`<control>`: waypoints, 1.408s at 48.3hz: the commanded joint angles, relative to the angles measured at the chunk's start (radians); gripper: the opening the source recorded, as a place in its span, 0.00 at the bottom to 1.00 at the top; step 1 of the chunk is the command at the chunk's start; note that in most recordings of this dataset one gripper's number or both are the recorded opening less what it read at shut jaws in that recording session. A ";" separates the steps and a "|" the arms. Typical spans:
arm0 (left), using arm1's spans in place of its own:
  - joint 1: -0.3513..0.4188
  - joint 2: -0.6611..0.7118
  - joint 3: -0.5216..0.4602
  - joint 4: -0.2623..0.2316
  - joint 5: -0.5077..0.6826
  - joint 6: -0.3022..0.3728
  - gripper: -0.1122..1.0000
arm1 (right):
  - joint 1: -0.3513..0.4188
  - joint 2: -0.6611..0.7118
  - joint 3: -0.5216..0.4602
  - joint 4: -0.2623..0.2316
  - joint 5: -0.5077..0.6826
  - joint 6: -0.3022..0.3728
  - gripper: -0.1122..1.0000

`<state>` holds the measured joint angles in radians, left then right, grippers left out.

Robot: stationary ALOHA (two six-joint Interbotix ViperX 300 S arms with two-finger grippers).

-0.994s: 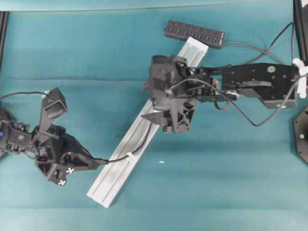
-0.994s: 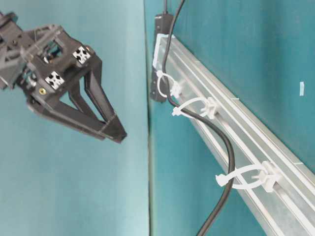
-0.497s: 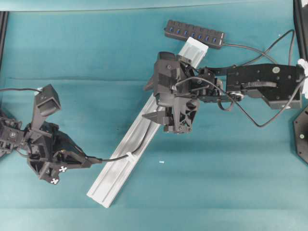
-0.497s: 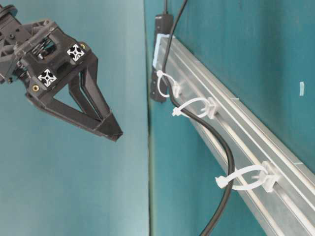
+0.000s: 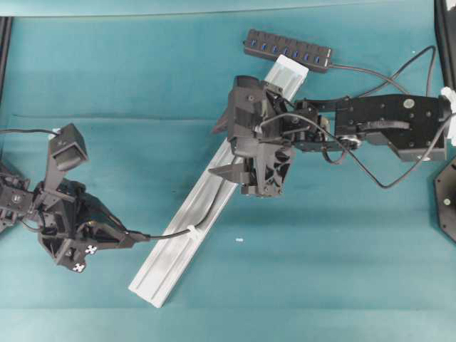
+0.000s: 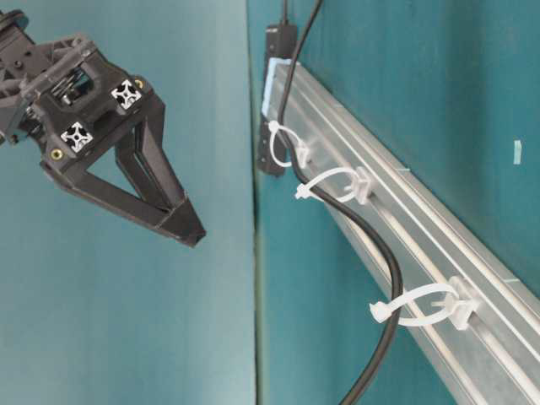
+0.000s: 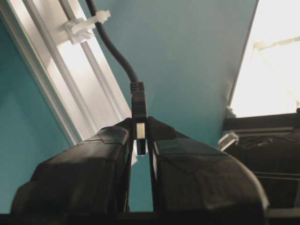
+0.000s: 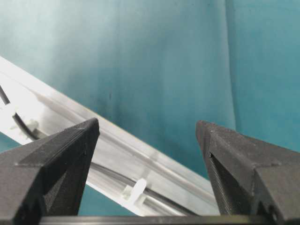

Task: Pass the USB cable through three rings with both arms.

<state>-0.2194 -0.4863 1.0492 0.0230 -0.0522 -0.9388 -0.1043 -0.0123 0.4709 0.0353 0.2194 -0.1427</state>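
My left pincer [image 7: 140, 140] clamped the thin black USB cable's [image 6: 371, 232] slim metal-tipped plug; my right pincer [image 8: 147, 136] gaped wide over the grooved silver aluminium rail [image 5: 182, 246]

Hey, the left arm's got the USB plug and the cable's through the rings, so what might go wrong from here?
The left gripper pinches only the tip of the USB cable, so the plug may slip out under tension. Pulling sideways could strain the nearest ring or shift the rail. The right gripper hovers open, leaving the cable held upstream only by the rings.
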 commanded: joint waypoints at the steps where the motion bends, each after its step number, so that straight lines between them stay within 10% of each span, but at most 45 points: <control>1: 0.002 -0.029 -0.011 0.003 0.000 0.002 0.19 | 0.003 -0.008 -0.006 0.000 -0.012 0.009 0.89; 41: 0.005 -0.032 -0.011 0.005 0.015 0.005 0.20 | 0.009 -0.003 -0.011 0.000 -0.020 0.011 0.89; 57: 0.003 -0.057 0.000 0.005 0.015 0.026 0.91 | 0.017 -0.003 -0.011 0.002 -0.025 0.009 0.89; 68: 0.005 -0.121 0.003 0.005 0.015 0.195 0.90 | 0.021 -0.005 -0.009 0.002 -0.029 0.011 0.89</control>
<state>-0.2163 -0.5461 1.0615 0.0215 -0.0322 -0.7839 -0.0874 -0.0123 0.4709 0.0353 0.1994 -0.1411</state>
